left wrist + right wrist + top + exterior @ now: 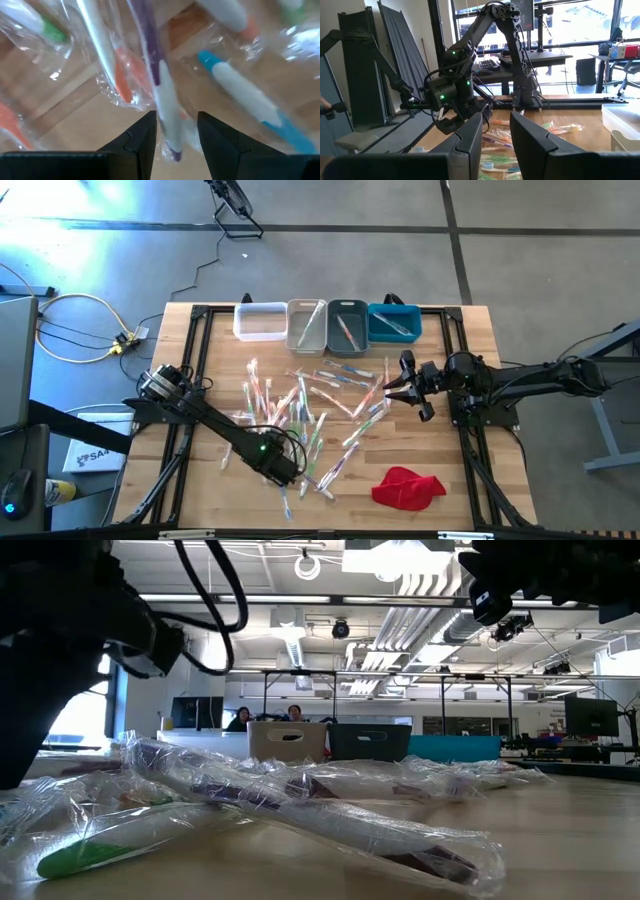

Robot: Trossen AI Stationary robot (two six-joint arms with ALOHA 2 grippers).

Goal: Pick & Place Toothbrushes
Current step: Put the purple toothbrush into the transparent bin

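Note:
Many wrapped toothbrushes [310, 405] lie scattered on the wooden table, with pink, orange, green, blue and purple handles. My left gripper [290, 475] is low over the near end of the pile. In the left wrist view it [177, 120] is open, one finger on each side of a purple and white toothbrush [165, 107] lying on the table. My right gripper [392, 390] hangs open and empty above the pile's right side. Its wrist view [496, 117] looks across at the left arm. The low view shows wrapped toothbrushes [300, 805] close up. My left gripper comes from above with a finger [145, 137] on each side of the purple and white toothbrush's lower handle [170, 135], lying across it. I cannot tell whether the fingers touch its wrapper. The toothbrush lies flat on the table.
Along the far edge stand a white bin [260, 320], a beige bin [307, 323], a grey bin [348, 325] and a blue bin [394, 322], some holding toothbrushes. A red cloth [407, 487] lies near the right front corner. People sit in the room behind [265, 718].

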